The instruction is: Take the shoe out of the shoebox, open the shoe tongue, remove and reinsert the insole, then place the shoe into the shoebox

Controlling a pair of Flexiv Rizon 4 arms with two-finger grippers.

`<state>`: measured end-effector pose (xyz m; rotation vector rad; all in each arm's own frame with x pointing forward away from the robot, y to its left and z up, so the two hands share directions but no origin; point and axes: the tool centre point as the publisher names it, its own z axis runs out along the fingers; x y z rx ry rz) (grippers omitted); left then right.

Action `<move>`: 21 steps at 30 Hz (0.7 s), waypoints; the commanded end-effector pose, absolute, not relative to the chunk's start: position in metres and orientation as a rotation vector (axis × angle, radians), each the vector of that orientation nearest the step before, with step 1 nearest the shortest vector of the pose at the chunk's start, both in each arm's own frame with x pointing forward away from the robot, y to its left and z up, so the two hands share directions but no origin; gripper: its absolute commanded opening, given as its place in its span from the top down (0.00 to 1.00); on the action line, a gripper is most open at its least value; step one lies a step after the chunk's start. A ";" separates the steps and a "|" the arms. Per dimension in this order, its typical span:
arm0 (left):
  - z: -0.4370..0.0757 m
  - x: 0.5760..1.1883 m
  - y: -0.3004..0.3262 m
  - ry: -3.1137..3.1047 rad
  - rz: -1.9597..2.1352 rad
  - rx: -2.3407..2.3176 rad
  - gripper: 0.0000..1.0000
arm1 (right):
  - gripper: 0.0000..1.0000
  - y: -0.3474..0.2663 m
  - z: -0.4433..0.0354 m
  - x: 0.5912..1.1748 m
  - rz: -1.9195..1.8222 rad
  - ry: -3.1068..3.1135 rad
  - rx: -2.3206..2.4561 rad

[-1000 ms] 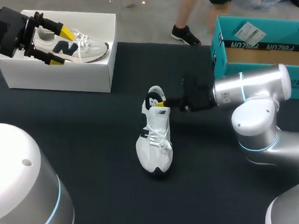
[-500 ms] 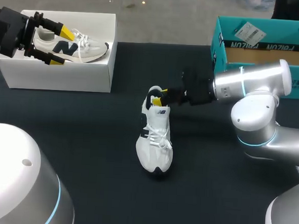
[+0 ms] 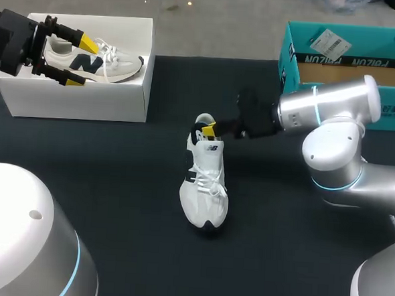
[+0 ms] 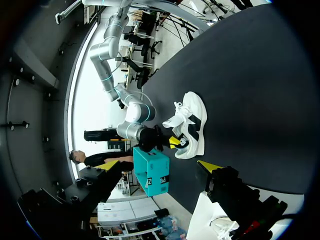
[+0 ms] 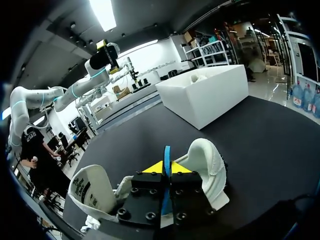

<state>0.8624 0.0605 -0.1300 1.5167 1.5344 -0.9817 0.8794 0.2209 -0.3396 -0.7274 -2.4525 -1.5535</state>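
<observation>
The left end effector (image 3: pixel 81 62) hangs over the white shoebox (image 3: pixel 79 100) at the far left of the worktop (image 3: pixel 115 183), with its fingers apart either side of a second shoe (image 3: pixel 118 66) lying in that box. It is well apart from the work in the middle.

The shoe (image 3: pixel 207 182) in hand stands on its sole near the middle of the worktop, outside any box. Its long axis runs from the far side to the near side. The toe points at the near edge and the heel at the far edge, with the laces facing up.

The right end effector (image 3: pixel 209 130) comes in from the right to the heel end, at the shoe's opening. In the right wrist view its yellow tips lie together. Whether they pinch the insole edge or the heel rim I cannot tell.

A teal box (image 3: pixel 343 61) stands open at the far right.

The main risk, I judge, is that nothing braces the shoe. A pull at the heel from the side could drag it or roll it onto its flank instead of freeing the insole. A thin pinch could also slip off, and a loose lace might snag the fingers.
</observation>
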 end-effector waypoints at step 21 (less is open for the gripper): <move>-0.129 0.862 0.060 1.538 -0.979 1.520 0.00 | 0.00 0.228 -0.336 0.861 -1.494 -2.474 -0.677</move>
